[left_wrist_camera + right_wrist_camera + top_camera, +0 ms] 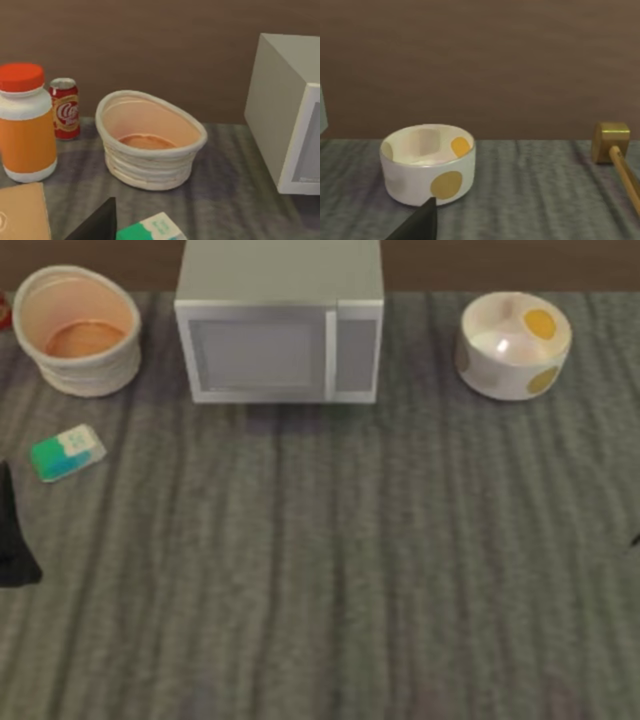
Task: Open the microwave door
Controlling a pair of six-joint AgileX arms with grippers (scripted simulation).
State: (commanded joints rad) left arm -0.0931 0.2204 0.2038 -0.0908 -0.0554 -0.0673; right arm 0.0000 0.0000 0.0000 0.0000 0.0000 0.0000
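The microwave (280, 320) stands at the back middle of the table, a silver-grey box. The microwave door (258, 352) lies flat and closed across its front, beside the grey control panel strip (357, 352). In the left wrist view the microwave (287, 120) shows at the edge, seen from its side. My left gripper (12, 540) is parked at the table's left edge, far from the door; a dark part of it (100, 222) shows in its wrist view. My right gripper (636, 538) barely shows at the right edge, with a dark part (422, 222) in its own view.
A woven white basket (78, 330) sits back left. A green-white packet (67, 453) lies in front of it. A white bowl with yellow dots (513, 343) sits back right. An orange bottle (25, 125), a red can (66, 107) and a wooden mallet (615, 150) stand off to the sides.
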